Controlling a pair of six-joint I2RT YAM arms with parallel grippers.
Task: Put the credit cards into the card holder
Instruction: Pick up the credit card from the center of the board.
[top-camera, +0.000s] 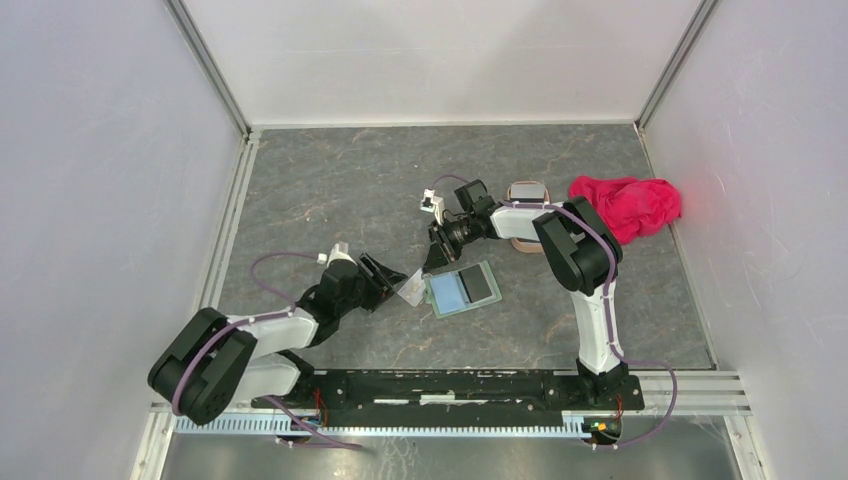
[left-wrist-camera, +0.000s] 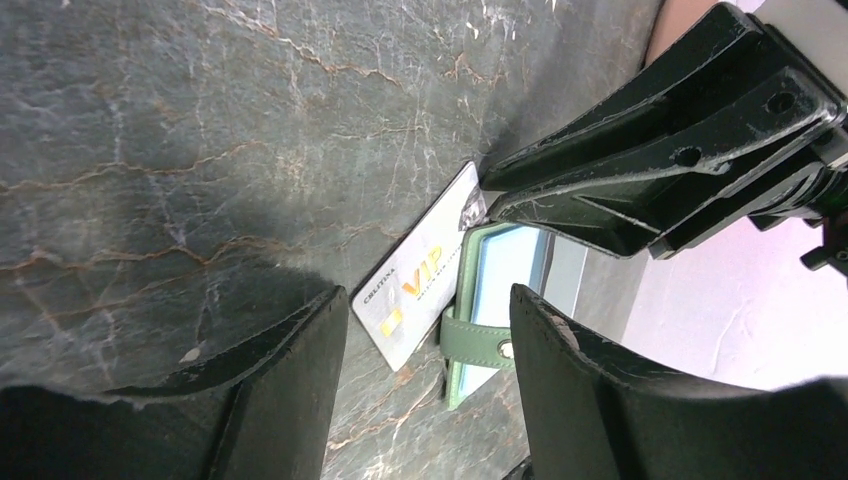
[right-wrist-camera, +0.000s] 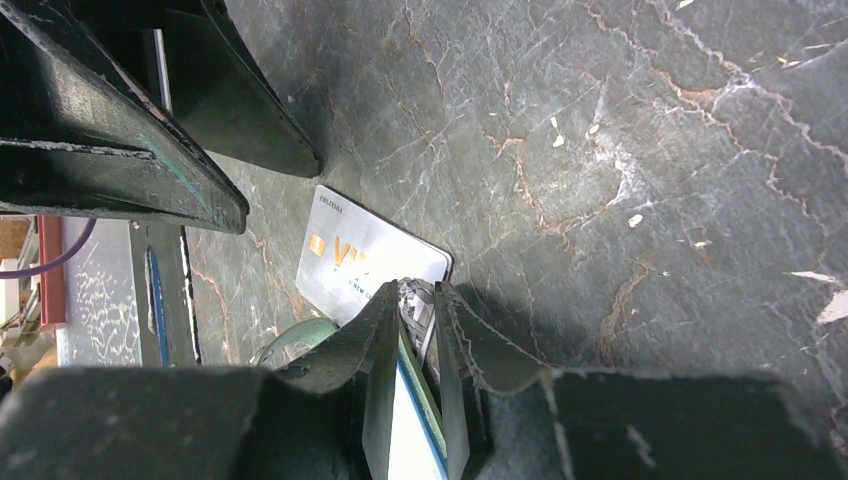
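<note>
- One white card lies flat on the table, just beside the green wallet.
- Right claw pinches the wallet's edge.
- Left claw gapes, grasping nothing.

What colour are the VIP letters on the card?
Gold-orange, on the whitish card; left wrist view.

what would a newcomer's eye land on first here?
A white VIP card lies flat on the dark marble table mid-scene, beside the open green wallet. The right gripper pinches the wallet's edge, and the open left gripper faces the card. A red-pink cloth sits far right.
</note>
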